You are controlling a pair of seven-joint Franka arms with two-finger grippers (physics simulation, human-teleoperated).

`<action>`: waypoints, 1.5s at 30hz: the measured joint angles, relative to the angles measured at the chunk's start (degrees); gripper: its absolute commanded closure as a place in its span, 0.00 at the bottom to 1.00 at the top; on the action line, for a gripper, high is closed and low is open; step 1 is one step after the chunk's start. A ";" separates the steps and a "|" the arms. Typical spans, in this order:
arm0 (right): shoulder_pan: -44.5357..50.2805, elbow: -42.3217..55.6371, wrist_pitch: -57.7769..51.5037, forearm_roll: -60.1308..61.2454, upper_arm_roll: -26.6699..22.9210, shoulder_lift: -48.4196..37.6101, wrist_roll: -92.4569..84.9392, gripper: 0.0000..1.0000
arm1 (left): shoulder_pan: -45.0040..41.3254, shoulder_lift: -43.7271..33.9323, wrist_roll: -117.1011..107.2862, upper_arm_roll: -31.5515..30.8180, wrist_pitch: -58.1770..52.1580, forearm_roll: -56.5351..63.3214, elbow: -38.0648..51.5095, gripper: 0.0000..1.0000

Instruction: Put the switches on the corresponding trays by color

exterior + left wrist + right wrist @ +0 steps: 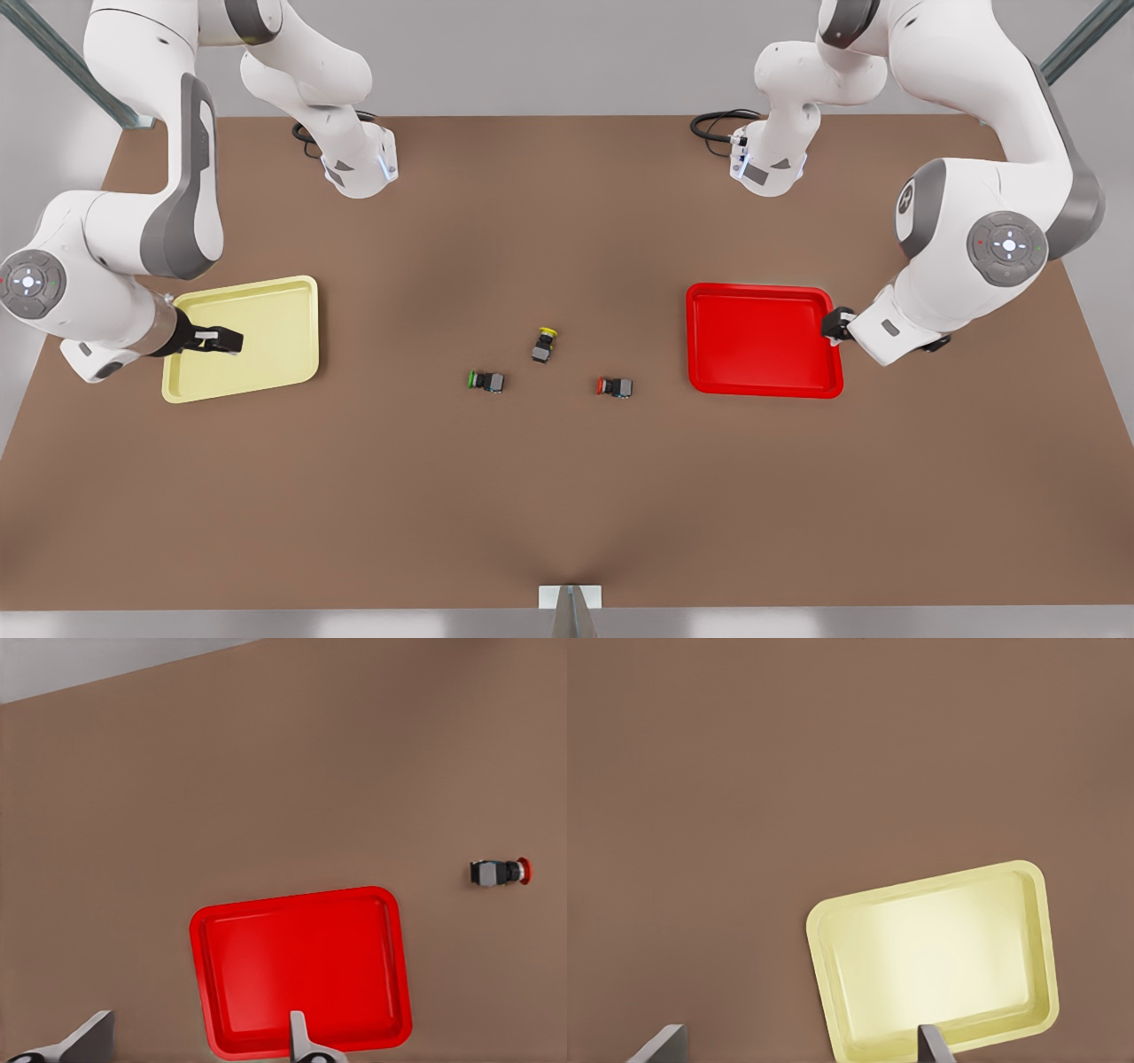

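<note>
Switches lie mid-desk [567, 496]: yellow-capped switch [544, 344] and red-capped switch [614, 386], light, rigid, small; I'd pinch each dark body. My left gripper [836, 324], spread, hovers at the red tray [764, 386]; my right gripper [221, 340], spread, over the yellow tray [292, 292].

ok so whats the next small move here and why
Probably the left gripper, open beside the red tray, should reach toward the red switch, which lies on the table outside that tray. The right gripper, open over the yellow tray, is empty too.
</note>
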 measured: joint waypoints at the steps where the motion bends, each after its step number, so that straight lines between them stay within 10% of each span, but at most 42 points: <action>1: 0.14 0.00 0.03 0.00 0.05 0.00 0.31 0.00 | -0.21 0.05 -0.79 0.00 -0.08 0.08 0.00 0.00; 15: 19.28 -3.04 12.50 -0.80 12.49 7.20 47.03 0.00 | -17.91 20.46 -100.51 -0.09 23.83 -9.30 -5.45 0.00; 24: 19.76 -17.27 29.15 -1.05 17.14 9.48 59.69 0.00 | -22.17 25.79 -103.27 -0.07 32.87 -12.54 -6.47 0.00; 30: 25.41 -1.96 30.74 -6.81 19.68 23.05 73.67 0.00 | -22.64 25.33 -102.41 0.00 46.46 -12.43 -15.56 0.00; 45: 26.30 -7.65 43.89 -15.72 20.21 30.67 85.89 0.00 | -24.55 27.82 -103.27 0.18 49.84 -12.21 -16.87 0.00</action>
